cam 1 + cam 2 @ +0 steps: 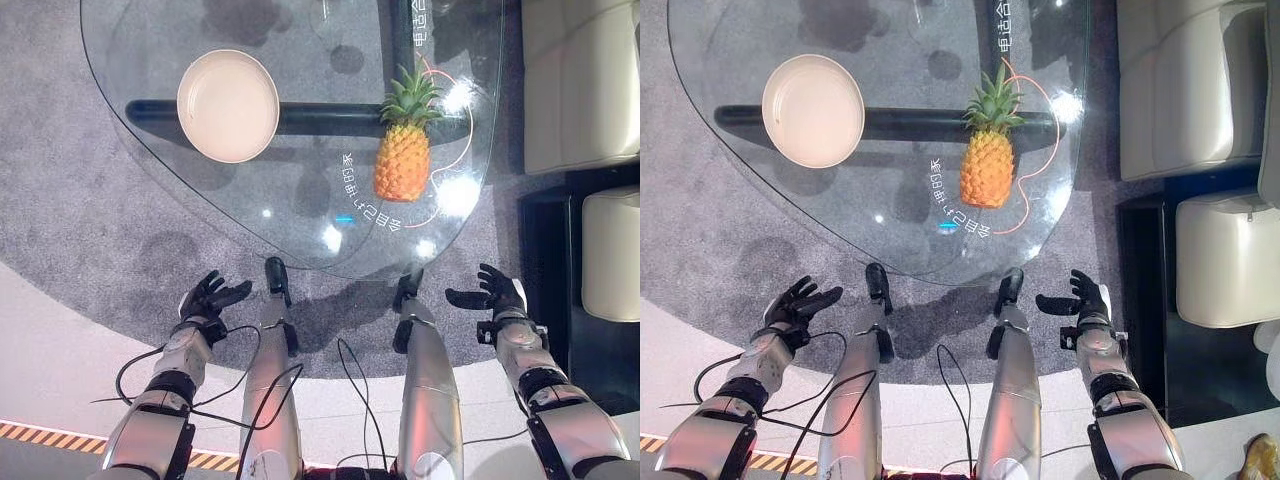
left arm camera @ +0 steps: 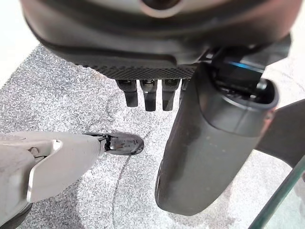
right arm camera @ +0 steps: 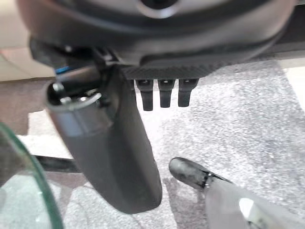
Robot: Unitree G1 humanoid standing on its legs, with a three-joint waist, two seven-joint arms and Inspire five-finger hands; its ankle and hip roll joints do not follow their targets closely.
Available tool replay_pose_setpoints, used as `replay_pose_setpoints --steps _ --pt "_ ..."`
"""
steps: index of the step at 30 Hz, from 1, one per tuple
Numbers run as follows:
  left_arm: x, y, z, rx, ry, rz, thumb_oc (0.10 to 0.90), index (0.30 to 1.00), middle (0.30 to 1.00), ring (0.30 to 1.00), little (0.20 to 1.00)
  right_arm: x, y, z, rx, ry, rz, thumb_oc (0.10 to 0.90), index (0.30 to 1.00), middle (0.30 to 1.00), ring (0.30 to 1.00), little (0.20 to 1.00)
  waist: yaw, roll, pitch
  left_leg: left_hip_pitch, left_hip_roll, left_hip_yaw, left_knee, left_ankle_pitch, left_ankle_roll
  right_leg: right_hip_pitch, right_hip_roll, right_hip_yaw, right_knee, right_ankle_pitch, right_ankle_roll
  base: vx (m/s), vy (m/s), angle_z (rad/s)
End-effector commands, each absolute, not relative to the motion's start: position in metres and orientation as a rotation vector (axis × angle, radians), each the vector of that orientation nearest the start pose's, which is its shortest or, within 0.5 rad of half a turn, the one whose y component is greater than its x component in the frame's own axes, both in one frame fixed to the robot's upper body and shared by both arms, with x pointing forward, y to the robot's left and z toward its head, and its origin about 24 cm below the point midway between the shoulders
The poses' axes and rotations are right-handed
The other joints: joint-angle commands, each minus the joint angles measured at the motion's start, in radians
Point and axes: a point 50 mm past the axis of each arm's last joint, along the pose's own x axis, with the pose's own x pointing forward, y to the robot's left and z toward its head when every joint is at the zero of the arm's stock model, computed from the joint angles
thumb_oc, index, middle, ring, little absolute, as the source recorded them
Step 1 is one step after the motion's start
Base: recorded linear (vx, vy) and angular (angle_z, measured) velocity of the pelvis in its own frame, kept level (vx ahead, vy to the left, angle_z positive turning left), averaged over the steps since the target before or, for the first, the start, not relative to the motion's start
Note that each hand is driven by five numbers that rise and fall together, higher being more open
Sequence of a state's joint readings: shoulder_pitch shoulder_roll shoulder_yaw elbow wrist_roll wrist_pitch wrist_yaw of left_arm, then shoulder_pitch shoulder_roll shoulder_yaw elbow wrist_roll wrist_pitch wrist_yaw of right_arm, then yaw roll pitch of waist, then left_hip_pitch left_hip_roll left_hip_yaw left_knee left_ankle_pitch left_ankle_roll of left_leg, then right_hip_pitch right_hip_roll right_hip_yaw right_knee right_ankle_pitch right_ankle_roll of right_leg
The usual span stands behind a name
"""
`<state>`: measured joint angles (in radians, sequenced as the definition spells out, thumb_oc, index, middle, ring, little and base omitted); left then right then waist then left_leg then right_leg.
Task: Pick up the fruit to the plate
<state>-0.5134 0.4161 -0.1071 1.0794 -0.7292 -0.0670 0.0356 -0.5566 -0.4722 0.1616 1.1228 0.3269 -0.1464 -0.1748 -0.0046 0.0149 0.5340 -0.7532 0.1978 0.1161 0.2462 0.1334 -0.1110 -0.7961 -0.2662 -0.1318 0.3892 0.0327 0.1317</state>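
Observation:
An orange pineapple (image 1: 402,160) with a green crown lies on the glass table (image 1: 150,60), right of centre. A cream plate (image 1: 228,105) sits empty at the table's left. My left hand (image 1: 207,298) hangs open below the table's near edge, on the left, holding nothing. My right hand (image 1: 493,293) is open too, below the near edge on the right, well short of the pineapple. In the wrist views the left hand's fingers (image 2: 144,93) and the right hand's fingers (image 3: 165,92) are straight over the carpet.
The glass table stands on a grey carpet (image 1: 70,200). Pale sofa cushions (image 1: 580,80) and a dark side unit (image 1: 545,260) stand close on the right. A black bar (image 1: 310,118) runs under the glass.

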Motion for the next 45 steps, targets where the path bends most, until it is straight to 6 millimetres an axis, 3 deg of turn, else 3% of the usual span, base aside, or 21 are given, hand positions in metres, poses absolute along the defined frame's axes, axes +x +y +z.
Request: replay_pose_setpoints --steps 1,9,12,17,24,33,37,39,45 --pt "0.294 0.299 -0.016 -0.157 0.430 0.425 0.800 0.900 0.900 0.900 0.900 0.306 -0.313 0.014 -0.323 0.344 -0.494 0.800 0.900 0.900 0.900 0.900 0.004 -0.012 -0.014 -0.067 0.021 -0.097 0.183 -0.124 -0.039 -0.045 -0.041 0.018 0.029 0.013 0.039 0.00 0.000 0.00" --pt "0.290 0.298 -0.020 -0.141 0.447 0.400 0.800 0.900 0.900 0.900 0.900 0.296 -0.346 0.031 -0.285 0.286 -0.772 0.800 0.900 0.900 0.900 0.900 0.005 -0.004 -0.014 -0.067 0.019 -0.095 0.177 -0.125 -0.037 -0.045 -0.041 0.015 0.027 0.016 0.040 0.00 0.000 0.00" --pt "0.288 0.298 -0.023 -0.126 0.458 0.393 0.800 0.900 0.900 0.900 0.900 0.292 -0.357 0.045 -0.228 0.190 -0.923 0.800 0.900 0.900 0.900 0.900 0.004 -0.003 -0.014 -0.065 0.020 -0.097 0.180 -0.129 -0.036 -0.042 -0.042 0.013 0.029 0.016 0.042 0.02 -0.010 0.00" --pt "0.286 0.295 -0.025 -0.118 0.461 0.386 0.800 0.900 0.900 0.900 0.900 0.300 -0.361 0.081 -0.158 -0.010 -1.032 0.800 0.900 0.900 0.900 0.900 0.003 -0.002 -0.014 -0.060 0.019 -0.095 0.174 -0.132 -0.035 -0.037 -0.045 0.007 0.019 0.021 0.044 0.00 0.000 0.00" --pt "0.283 0.289 -0.029 -0.124 0.459 0.386 0.800 0.900 0.900 0.900 0.900 0.317 -0.328 0.129 -0.099 -0.286 -0.976 0.800 0.900 0.900 0.900 0.900 -0.008 -0.004 -0.014 -0.058 0.012 -0.092 0.156 -0.125 -0.034 -0.039 -0.045 0.004 0.004 0.028 0.044 0.00 0.000 0.00" --pt "0.279 0.284 -0.035 -0.140 0.456 0.384 0.800 0.900 0.900 0.900 0.900 0.323 -0.269 0.182 -0.128 -0.575 -0.711 0.800 0.900 0.900 0.900 0.900 -0.021 -0.001 -0.014 -0.053 0.008 -0.088 0.137 -0.112 -0.032 -0.041 -0.048 0.002 -0.008 0.030 0.043 0.00 0.007 0.00" --pt "0.277 0.283 -0.037 -0.142 0.457 0.381 0.800 0.900 0.900 0.900 0.900 0.322 -0.256 0.190 -0.142 -0.614 -0.645 0.800 0.900 0.900 0.900 0.900 -0.023 -0.001 -0.014 -0.053 0.007 -0.085 0.133 -0.109 -0.032 -0.042 -0.049 0.003 -0.010 0.030 0.043 0.00 0.000 0.00" --pt "0.274 0.282 -0.041 -0.148 0.463 0.376 0.800 0.900 0.900 0.900 0.900 0.319 -0.237 0.201 -0.157 -0.668 -0.556 0.800 0.900 0.900 0.900 0.900 -0.026 0.002 -0.014 -0.043 0.007 -0.078 0.125 -0.105 -0.031 -0.037 -0.051 0.003 -0.014 0.030 0.042 0.01 0.043 0.00" --pt "0.272 0.279 -0.044 -0.154 0.463 0.372 0.800 0.900 0.900 0.900 0.900 0.316 -0.214 0.203 -0.169 -0.703 -0.438 0.800 0.900 0.900 0.900 0.900 -0.027 0.004 -0.014 -0.039 0.003 -0.070 0.115 -0.097 -0.031 -0.036 -0.051 0.003 -0.018 0.030 0.040 0.00 0.006 0.00"
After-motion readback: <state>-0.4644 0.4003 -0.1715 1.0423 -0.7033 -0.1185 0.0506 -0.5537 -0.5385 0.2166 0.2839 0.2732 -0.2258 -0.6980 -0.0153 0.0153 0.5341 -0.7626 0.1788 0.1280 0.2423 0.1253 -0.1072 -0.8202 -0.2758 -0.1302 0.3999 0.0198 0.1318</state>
